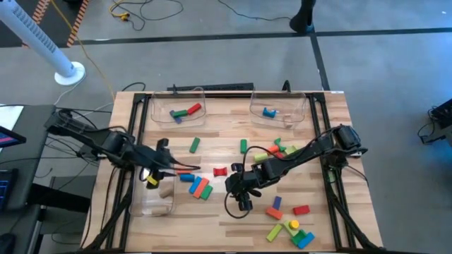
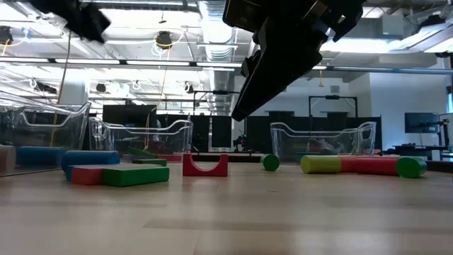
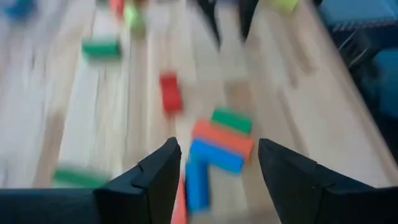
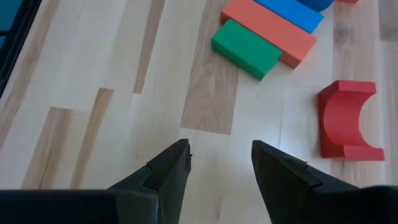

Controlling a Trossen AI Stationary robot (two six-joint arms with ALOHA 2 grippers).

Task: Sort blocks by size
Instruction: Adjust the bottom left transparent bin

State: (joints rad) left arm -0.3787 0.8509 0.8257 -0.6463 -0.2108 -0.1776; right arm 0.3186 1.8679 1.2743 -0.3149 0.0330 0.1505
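Observation:
Blocks lie scattered on the wooden table (image 1: 212, 212). A red arch (image 1: 219, 171) lies with its hollow facing up at the middle. Beside it lie blue, orange and green bars (image 1: 198, 185). Plain wood-coloured blocks lie inside the clear bin (image 1: 152, 201) at the near left. My left gripper (image 1: 171, 167) hangs open above that bin's far edge with nothing between its fingers (image 3: 219, 149). My right gripper (image 1: 241, 192) stands open over bare wood just nearer than the arch (image 4: 221, 149), also holding nothing.
Two clear bins stand at the far edge: the left one (image 1: 176, 109) holds several blocks, the right one (image 1: 277, 109) holds a blue one. More blocks lie right of centre (image 1: 279, 149) and at the near right (image 1: 289, 227). Two green blocks (image 1: 194, 144) (image 1: 243, 146) lie apart.

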